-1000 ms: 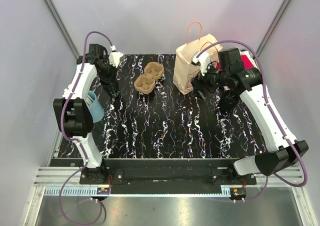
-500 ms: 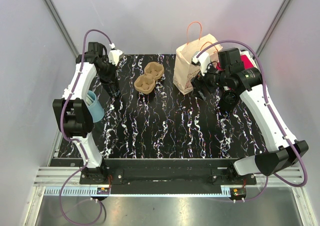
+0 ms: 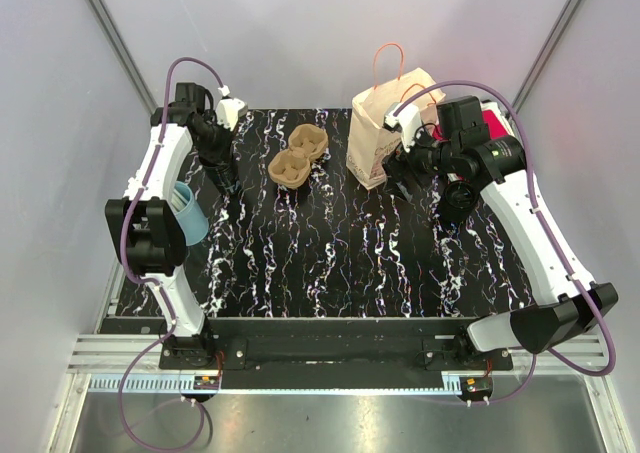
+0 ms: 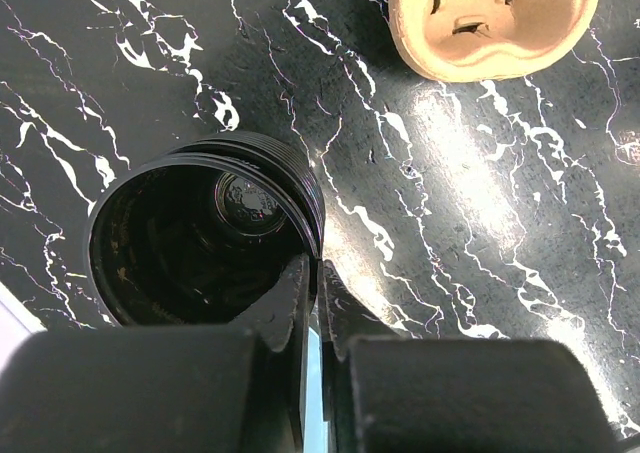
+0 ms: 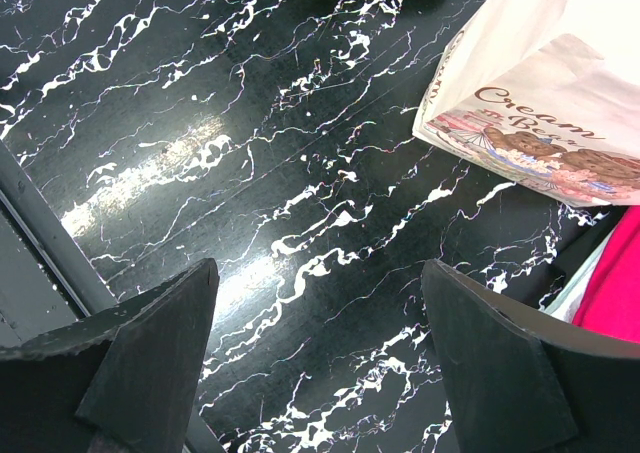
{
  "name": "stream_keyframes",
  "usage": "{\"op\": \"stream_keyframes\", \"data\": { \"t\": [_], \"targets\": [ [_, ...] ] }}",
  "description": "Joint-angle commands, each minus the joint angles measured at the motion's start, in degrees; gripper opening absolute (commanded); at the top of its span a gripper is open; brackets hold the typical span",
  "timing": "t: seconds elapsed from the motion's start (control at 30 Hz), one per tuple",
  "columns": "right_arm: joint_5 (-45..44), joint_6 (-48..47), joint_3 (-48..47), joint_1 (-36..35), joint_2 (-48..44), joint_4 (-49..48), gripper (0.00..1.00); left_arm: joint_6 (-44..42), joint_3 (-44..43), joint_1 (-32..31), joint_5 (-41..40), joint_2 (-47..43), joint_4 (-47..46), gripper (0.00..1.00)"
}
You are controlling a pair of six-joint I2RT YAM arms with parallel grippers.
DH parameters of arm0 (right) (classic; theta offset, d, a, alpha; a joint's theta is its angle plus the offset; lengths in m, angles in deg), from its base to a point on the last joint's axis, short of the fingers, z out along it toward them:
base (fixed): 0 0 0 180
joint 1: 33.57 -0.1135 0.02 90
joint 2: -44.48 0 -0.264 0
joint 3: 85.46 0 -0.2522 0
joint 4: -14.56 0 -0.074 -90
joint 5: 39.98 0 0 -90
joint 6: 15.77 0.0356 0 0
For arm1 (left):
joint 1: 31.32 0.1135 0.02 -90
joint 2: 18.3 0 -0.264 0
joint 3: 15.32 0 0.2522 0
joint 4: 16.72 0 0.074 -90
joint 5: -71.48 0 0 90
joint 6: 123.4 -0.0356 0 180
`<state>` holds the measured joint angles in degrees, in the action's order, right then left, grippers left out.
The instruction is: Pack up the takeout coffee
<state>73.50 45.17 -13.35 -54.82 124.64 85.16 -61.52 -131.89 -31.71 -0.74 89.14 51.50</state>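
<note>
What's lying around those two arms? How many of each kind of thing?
cups: 3, two black cups and a blue cup
tray: 1
bag: 1
pink thing, half hidden: 1
total: 6

Clearance findings, top view. The lower half of the black white-veined marble-pattern table top [image 3: 330, 273] is bare surface from left edge to right, open to passage.

Obstacles crowd the upper band:
- **Upper left:** a black round ribbed-rim cup [image 4: 200, 243] stands here. The left gripper [image 4: 312, 268] is pinched on its near rim and bars that side.
- **Upper centre:** a brown moulded-pulp cup carrier [image 3: 298, 156] lies just right of the cup, with a strip of bare table between them.
- **Right of centre:** a tan paper bag with orange cord handles [image 3: 385, 133] stands upright, with a narrow lane between it and the carrier.
- **Beside the bag's lower corner:** the right gripper [image 5: 318, 273] hangs with jaws spread wide over bare table.
- **Left edge:** a pale blue tapered cup [image 3: 190, 211] sits against the left arm.
- **Behind the bag, far right:** a pink object [image 5: 610, 293] fills this spot.
</note>
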Motion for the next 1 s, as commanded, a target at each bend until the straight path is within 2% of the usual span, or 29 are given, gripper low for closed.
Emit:
{"op": "stream_keyframes", "data": {
  "t": [0.0,0.1,0.2,0.47,0.67,0.8,0.97],
  "targets": [
    [0.2,0.3,-0.4,0.0,-1.8,-1.7,0.89,-0.3,-2.8,0.3,0.6,-0.2,-0.1,0.08],
    [0.2,0.2,-0.4,0.0,-1.8,-1.7,0.89,-0.3,-2.8,0.3,0.7,0.0,0.1,0.09],
    [0.2,0.2,-0.3,-0.1,-1.8,-1.7,0.89,-0.4,-3.2,0.3,0.6,0.3,0.4,0.14],
    [0.2,0.2,-0.4,-0.1,-1.7,-1.7,0.89,-0.6,-3.1,0.3,0.7,0.8,0.7,0.13],
    [0.3,0.1,-0.7,-0.1,-1.5,-1.6,0.89,-0.9,-3.2,0.3,-0.6,1.5,0.6,0.25],
    [0.3,0.2,-0.8,-0.1,-1.3,-1.6,0.89,-1.0,-3.1,0.3,-0.2,2.0,0.6,0.26],
    [0.2,0.2,-0.9,-0.1,-1.1,-1.6,0.89,-1.0,-2.9,0.3,-0.2,2.1,0.6,0.22]
  ]
}}
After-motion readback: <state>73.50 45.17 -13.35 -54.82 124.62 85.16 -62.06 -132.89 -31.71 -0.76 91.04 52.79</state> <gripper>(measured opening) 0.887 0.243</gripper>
